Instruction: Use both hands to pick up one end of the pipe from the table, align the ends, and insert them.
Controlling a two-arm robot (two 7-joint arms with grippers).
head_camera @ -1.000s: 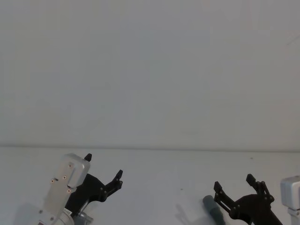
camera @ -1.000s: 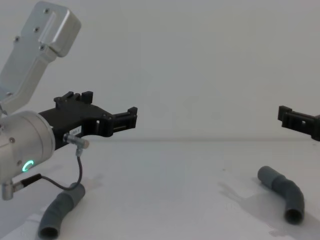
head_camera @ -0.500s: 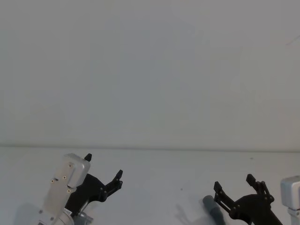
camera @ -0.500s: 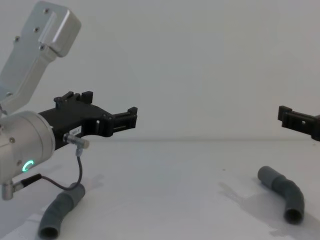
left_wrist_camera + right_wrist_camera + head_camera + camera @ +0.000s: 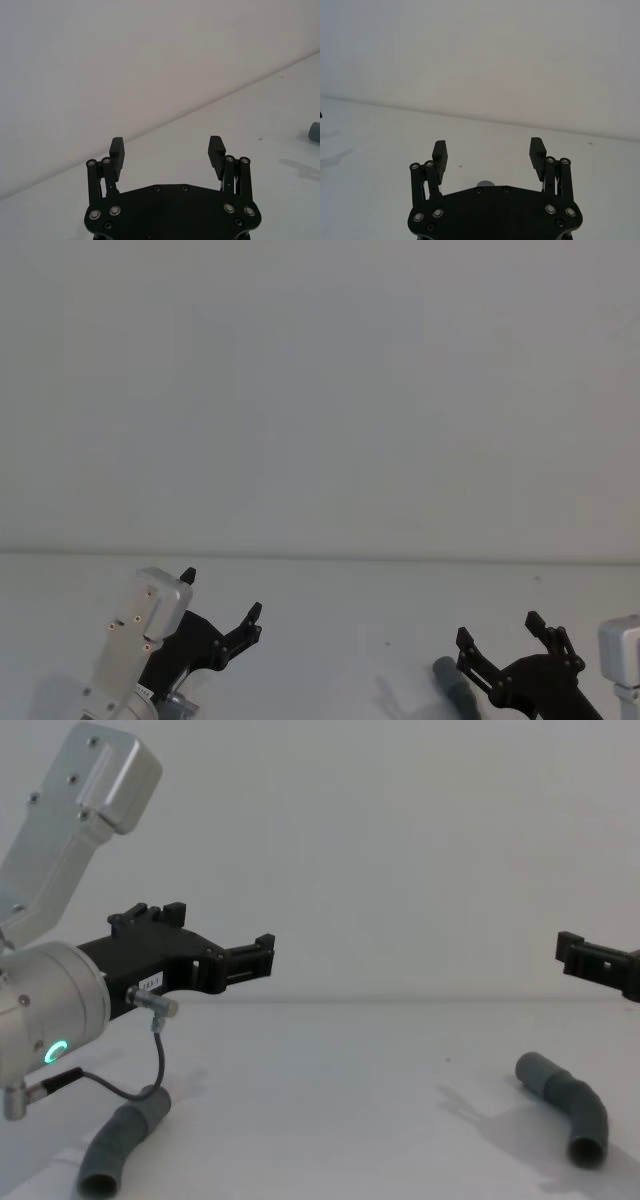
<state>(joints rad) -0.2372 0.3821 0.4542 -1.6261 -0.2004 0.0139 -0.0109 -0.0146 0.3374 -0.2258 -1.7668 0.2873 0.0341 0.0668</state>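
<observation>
Left end effector [image 5: 166,149] and right end effector [image 5: 488,148] hang spread, empty; left pipe piece [image 5: 120,1140] and right pipe piece [image 5: 570,1102] lie near the worktop's [image 5: 340,1120] front corners. I'd grip each behind its cuff [image 5: 532,1069]

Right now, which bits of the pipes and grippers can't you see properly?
- Head view: the right pipe is mostly hidden behind the right gripper and cut by the bottom edge.
- Right wrist view: the right gripper covers the right pipe, bar a small grey bump.
- Chest view: the right gripper is cut off by the right edge.
- Chest view: the far end of the left pipe is crossed by a cable.
</observation>
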